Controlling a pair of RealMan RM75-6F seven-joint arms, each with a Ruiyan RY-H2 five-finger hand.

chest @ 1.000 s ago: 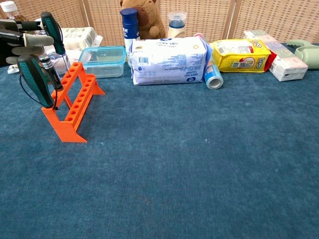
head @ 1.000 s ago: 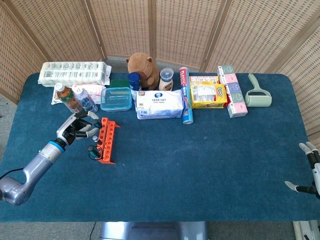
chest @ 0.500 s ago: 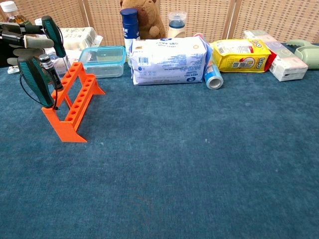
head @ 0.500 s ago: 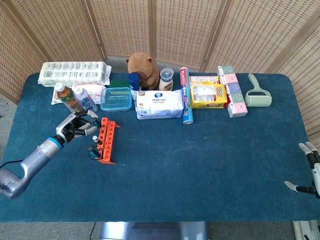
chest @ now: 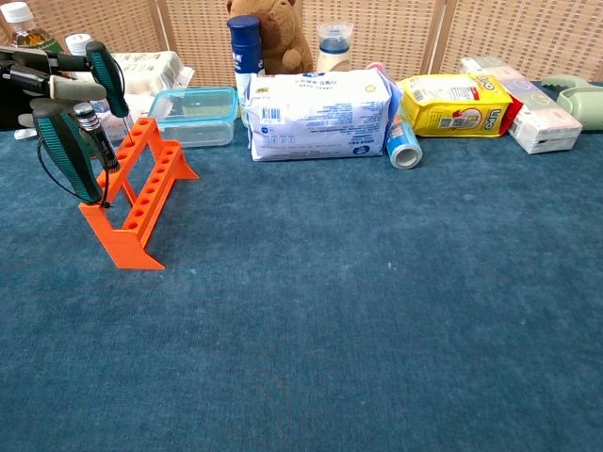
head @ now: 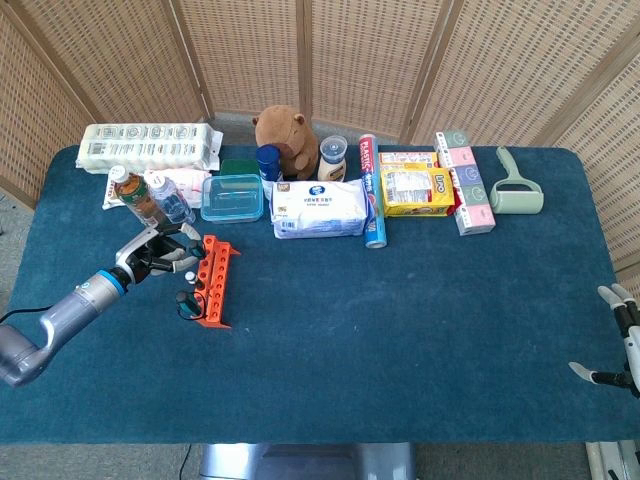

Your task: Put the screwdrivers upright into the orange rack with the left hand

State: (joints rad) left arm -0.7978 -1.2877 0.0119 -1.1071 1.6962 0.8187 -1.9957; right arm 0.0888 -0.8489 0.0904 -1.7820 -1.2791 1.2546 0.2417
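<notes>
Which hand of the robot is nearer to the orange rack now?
The left. The left hand is right beside the orange rack, gripping a screwdriver above its far end. The right hand is at the table's opposite edge, far away.

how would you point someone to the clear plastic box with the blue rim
Start at the brown plush toy at the back of the table. The clear plastic box sits just left and in front of it, beside the white wipes pack. It is the only see-through, blue-rimmed container.
</notes>
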